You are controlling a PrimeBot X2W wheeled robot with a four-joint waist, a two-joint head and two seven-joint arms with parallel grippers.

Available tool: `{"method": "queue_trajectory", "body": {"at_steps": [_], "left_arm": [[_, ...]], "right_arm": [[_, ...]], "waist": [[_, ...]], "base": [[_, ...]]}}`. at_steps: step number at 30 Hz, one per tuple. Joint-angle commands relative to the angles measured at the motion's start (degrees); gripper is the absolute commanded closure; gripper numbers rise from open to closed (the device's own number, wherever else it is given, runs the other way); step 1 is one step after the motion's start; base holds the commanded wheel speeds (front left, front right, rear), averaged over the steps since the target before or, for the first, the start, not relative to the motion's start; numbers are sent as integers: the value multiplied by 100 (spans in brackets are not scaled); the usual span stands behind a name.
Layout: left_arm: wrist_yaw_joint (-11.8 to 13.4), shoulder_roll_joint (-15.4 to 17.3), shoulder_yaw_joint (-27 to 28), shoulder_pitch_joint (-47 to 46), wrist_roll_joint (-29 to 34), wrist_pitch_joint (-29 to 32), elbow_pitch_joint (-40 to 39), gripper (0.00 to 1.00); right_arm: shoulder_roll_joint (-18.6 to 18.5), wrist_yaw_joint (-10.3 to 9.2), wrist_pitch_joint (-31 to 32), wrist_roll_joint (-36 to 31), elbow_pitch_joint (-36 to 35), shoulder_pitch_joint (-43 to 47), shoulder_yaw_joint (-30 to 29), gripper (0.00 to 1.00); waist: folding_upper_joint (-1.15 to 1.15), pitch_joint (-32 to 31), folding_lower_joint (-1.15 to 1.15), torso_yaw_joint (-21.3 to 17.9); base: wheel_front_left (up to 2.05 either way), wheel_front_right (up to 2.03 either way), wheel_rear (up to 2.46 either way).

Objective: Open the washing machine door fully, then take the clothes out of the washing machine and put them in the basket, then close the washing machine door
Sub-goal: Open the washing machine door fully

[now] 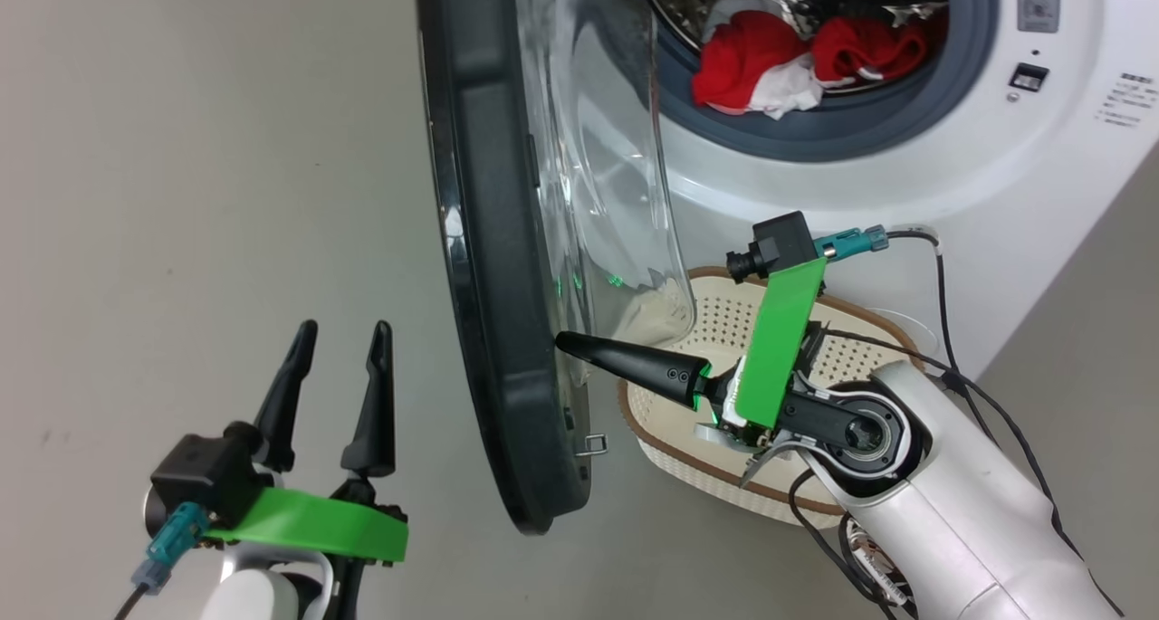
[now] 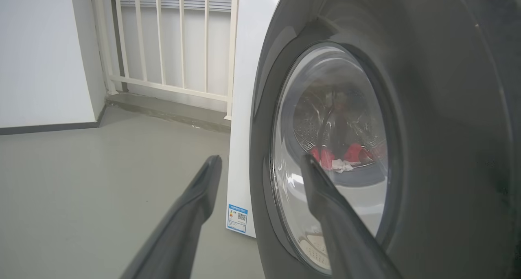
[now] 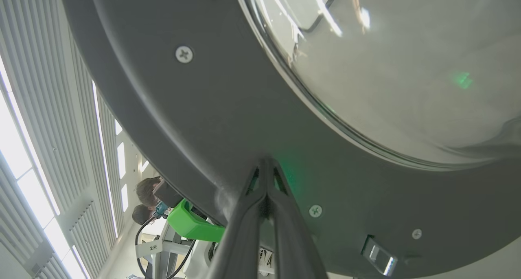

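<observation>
I am on the first step, getting the washing machine door (image 1: 493, 240) fully open. From the head view it stands edge-on to me, swung well out from the washing machine (image 1: 905, 176) and, by my judgement, about as wide as it will go. My right pincer (image 1: 570, 342) has its two fingers pressed together with nothing between them, and its tip lies against the inner face of the door's black rim, low down and just beside the bulging glass. My left pincer (image 1: 345, 330) has its fingers spread apart and empty, and it hovers over the floor on the door's outer side, near it but not touching. The clothes (image 1: 751, 59) lie untouched in the drum, a red and white heap at its front lip. The basket (image 1: 715, 480) sits on the floor before the machine, right of the door and partly behind my right forearm. Next I would take the closed tip off the door, open that pincer and move it back over the basket, keeping the left arm about where it is. Only then would I reach into the drum. The right wrist view gives me what the head view cannot: the contact itself, tips meeting the grey inner rim between two screws, with the latch (image 3: 378, 258) nearby. The left wrist view shows the door's outer face, the clothes seen dimly through the glass, and a blue label (image 2: 237, 218) low on the machine's side.
</observation>
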Motion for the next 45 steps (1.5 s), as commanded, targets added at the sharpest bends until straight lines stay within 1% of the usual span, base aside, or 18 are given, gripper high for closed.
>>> {"method": "queue_trajectory", "body": {"at_steps": [1,8,13,14,15,18,22,26,27,30,35,39,42,45], "left_arm": [[41,128,159,-2,1,-44,-78,0],[68,128,141,11,-51,-44,8,0],[70,128,166,33,-60,-44,46,0],[69,128,175,39,-59,-44,47,0],[69,128,182,45,-58,-44,46,0],[75,128,212,64,-47,-44,32,0],[69,128,251,95,-15,-44,20,0],[66,128,296,129,17,-44,3,0],[66,128,296,129,17,-44,3,0],[65,128,339,155,39,-44,4,0],[59,128,388,185,80,-44,14,0],[47,128,429,222,114,-44,41,0],[36,128,459,268,169,-44,34,0],[34,128,518,308,134,-44,-71,0]], "right_arm": [[196,44,-44,-82,-143,42,94,100],[205,44,-107,-117,-102,37,154,100],[196,44,-187,-288,-138,61,214,100],[177,44,-205,-320,-165,86,214,75],[140,44,-250,-386,-204,105,212,1],[24,44,-405,-558,-339,200,202,0],[-143,44,-758,-761,-524,350,86,0],[-379,44,-1430,-1324,-622,469,57,0],[-379,44,-1430,-1324,-622,469,57,0],[-591,44,-2091,-2007,-552,504,183,0],[-800,44,-3202,-3079,-89,521,399,0],[-772,44,-3908,-3602,367,528,367,0],[-750,44,-4408,-4162,785,491,284,0],[-656,44,-4761,-4723,1145,451,155,0]], "waist": [[0,-41,0,104],[0,-43,0,220],[0,-61,0,199],[0,-66,0,188],[0,-72,0,176],[0,-88,0,129],[0,-101,0,65],[0,-123,0,1],[0,-123,0,1],[0,-136,0,-46],[0,-168,0,-97],[0,-205,0,-128],[0,-239,0,-152],[0,-272,0,-167]], "base": [[0,0,0],[0,0,0],[0,0,0],[0,0,0],[0,0,0],[0,0,0],[0,0,0],[0,0,0],[0,0,0],[0,0,0],[0,0,0],[0,0,0],[0,0,0],[0,0,0]]}}
